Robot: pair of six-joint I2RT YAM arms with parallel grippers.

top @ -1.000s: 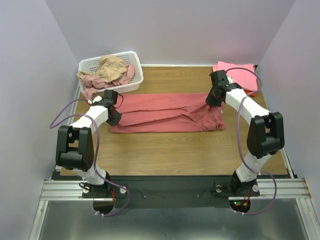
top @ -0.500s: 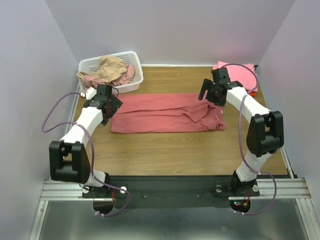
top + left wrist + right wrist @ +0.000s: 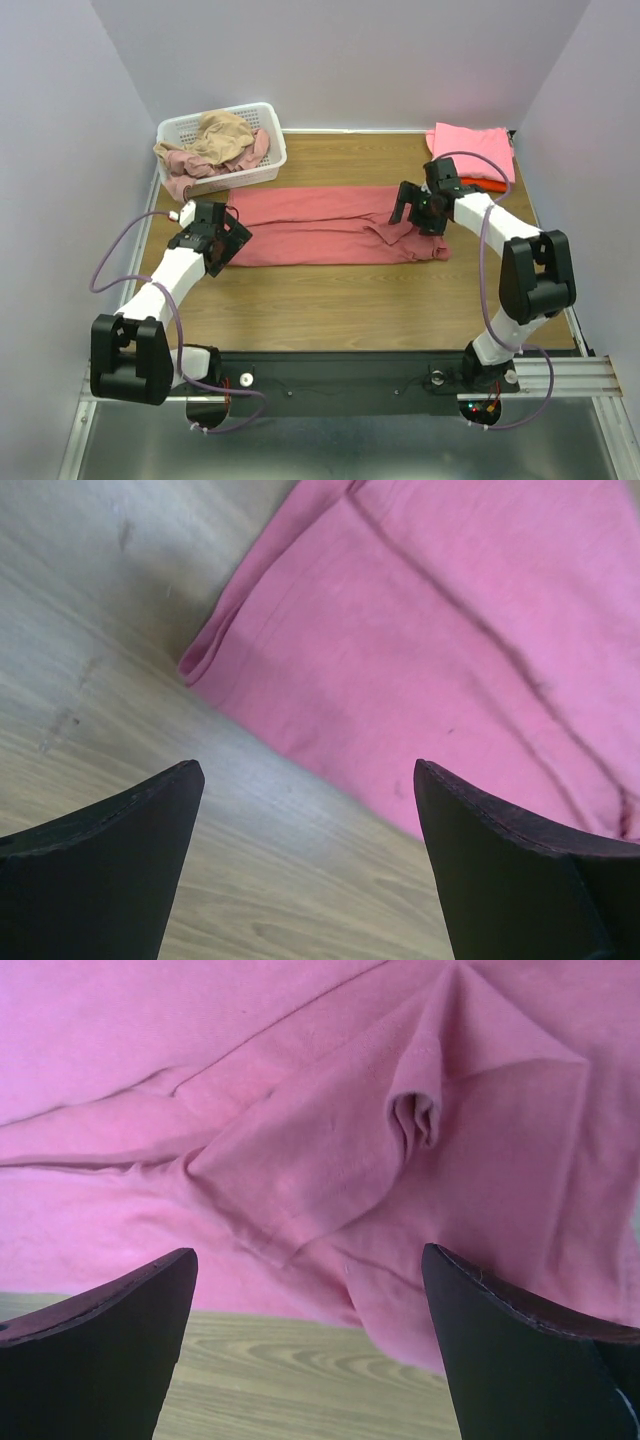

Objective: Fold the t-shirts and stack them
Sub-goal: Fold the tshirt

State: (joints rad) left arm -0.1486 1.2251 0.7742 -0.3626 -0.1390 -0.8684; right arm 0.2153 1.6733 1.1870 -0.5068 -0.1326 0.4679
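A dusty red t-shirt (image 3: 320, 225) lies folded into a long flat band across the middle of the table. It fills the upper right of the left wrist view (image 3: 450, 630) and the top of the right wrist view (image 3: 300, 1110). My left gripper (image 3: 236, 232) hovers open over the shirt's left end, nothing between its fingers (image 3: 110, 860). Over the shirt's wrinkled right end my right gripper (image 3: 405, 207) is open and empty too. A folded bright pink t-shirt (image 3: 472, 150) rests on an orange-red one (image 3: 488, 184) at the back right. Tan (image 3: 222, 132) and pale rose (image 3: 182, 162) shirts sit crumpled in the basket.
The white lattice basket (image 3: 262, 168) stands at the back left, close behind the shirt's left end. Walls close in on the left, back and right. Bare wooden table (image 3: 340, 300) stretches between the shirt and the arm bases.
Both grippers have let go of the dusty red shirt and opened wide. The left one pulled back toward the near side; the right one shifted left and lower. The shirt lies flatter.
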